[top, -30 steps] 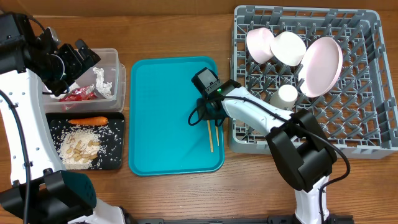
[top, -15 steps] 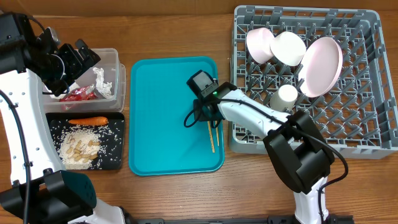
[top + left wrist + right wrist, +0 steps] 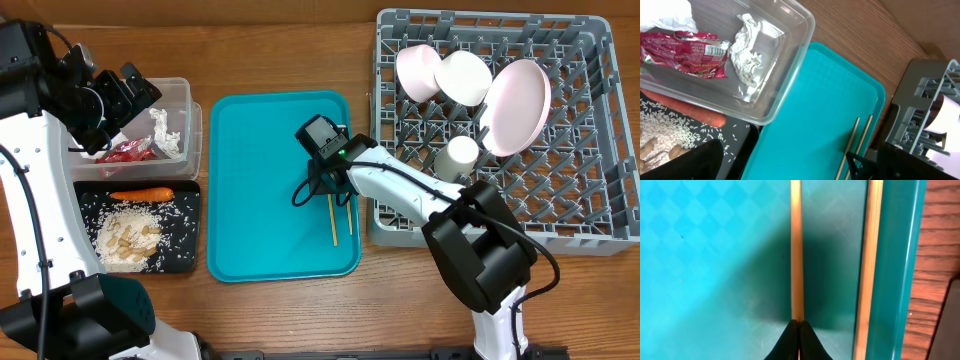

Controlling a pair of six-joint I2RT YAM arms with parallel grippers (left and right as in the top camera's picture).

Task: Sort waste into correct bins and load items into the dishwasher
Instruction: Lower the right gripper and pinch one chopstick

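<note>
On teal tray, thin wooden chopsticks

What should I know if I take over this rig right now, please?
Left gripper open, above the tub.
Right gripper shut on one chopstick on the teal tray; the other chopstick lies beside it.
Done: wrapper and tissue in the tub; carrot and rice in the black tray; bowls, plate, cup in the rack.
Left: both chopsticks into the rack.
</note>
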